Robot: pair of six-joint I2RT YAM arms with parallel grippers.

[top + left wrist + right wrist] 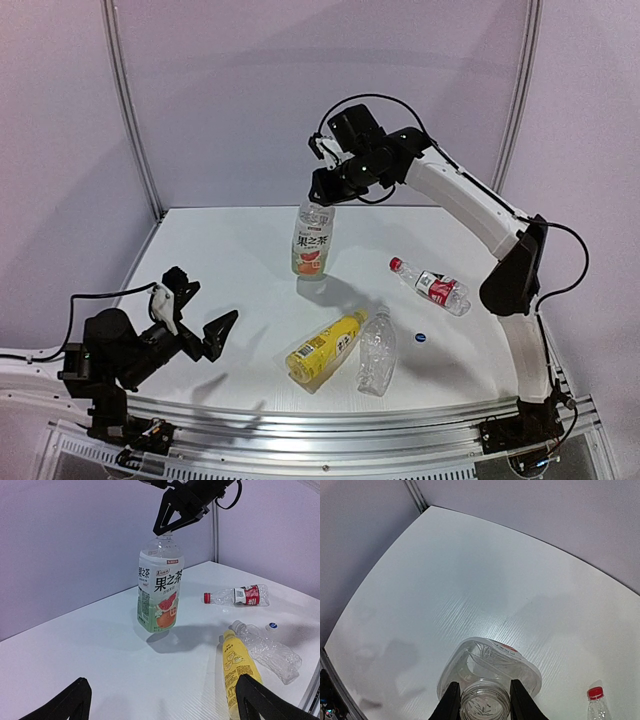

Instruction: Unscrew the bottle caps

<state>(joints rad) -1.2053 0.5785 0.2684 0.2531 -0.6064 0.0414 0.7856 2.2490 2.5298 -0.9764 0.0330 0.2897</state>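
Four bottles: one upright under the right gripper, three lying on the tabletop, nearer the bases than that gripper.
Left gripper: released, spread wide, grasping nothing, low over the tabletop by its own base, with every bottle well apart, ahead and to its right.
Fruit-label bottle: upright, directly beneath the right gripper, open at the neck by the look of it, no cap seen there. Cannot tell whether resting on the tabletop or hanging just clear.
Right gripper: clenched from above on the fruit-label bottle's neck, one finger on either side.
Yellow bottle: on its side, below the right gripper and toward the bases, with the yellow cap seemingly on, though hard to separate from the body.
Plain clear bottle: on its side just right of the yellow bottle, touching or nearly so, apparently uncapped.
Blue-and-white cap: loose on the tabletop, just right of the plain clear bottle. No second one found.
Red-label bottle: on its side, right of the right gripper and well apart, with the red cap on and pointing toward the fruit-label bottle.
Step in hand: probably finished with the fruit-label bottle's cap, merely holding the neck.
Next move: likely letting go, then going to a capped bottle. Calls for one gripper pinning the lying body and the other twisting the small cap, hence bringing in the idle left gripper.
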